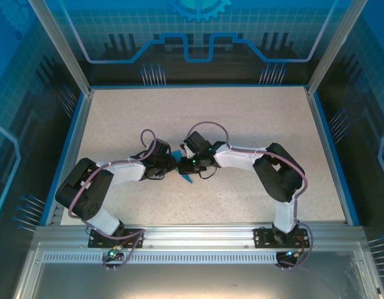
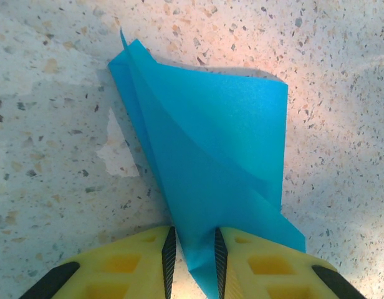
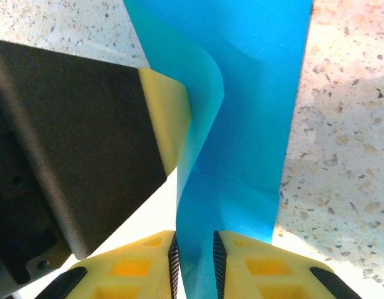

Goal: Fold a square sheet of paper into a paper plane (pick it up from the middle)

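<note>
Where the arms meet: about the middle of the speckled surface (image 1: 242, 124), somewhat closer to its near edge than to its far edge.
Left arm (image 1: 95, 190): comes in from the near left corner, with its wrist turned toward the middle.
Right arm (image 1: 276, 171): comes in from the near right corner, elbow out toward the right edge. Its wrist faces the left one, and the two are almost touching.
Sheet of paper (image 2: 223, 143): teal-blue, partly folded and loose between the part-open fingers of both pincers at the meeting point. From above, a small tip of it (image 1: 186, 178) pokes out toward the near edge. The left wrist view shows overlapping layers fanning out from the pads, with a curved fold and a sharp point at the far end. The right wrist view shows it (image 3: 254, 93) as a long band running away from the pads. Whether it touches the surface, I cannot tell.
Left pincer (image 2: 192, 252): part open around the narrow end of the paper, a black pad (image 2: 169, 255) to each side.
Right pincer (image 3: 195, 258): part open around the paper likewise, which shows in the gap between its pads.
Yellow finger (image 3: 167, 112): belongs to the left pincer and touches the band's curled left edge.
</note>
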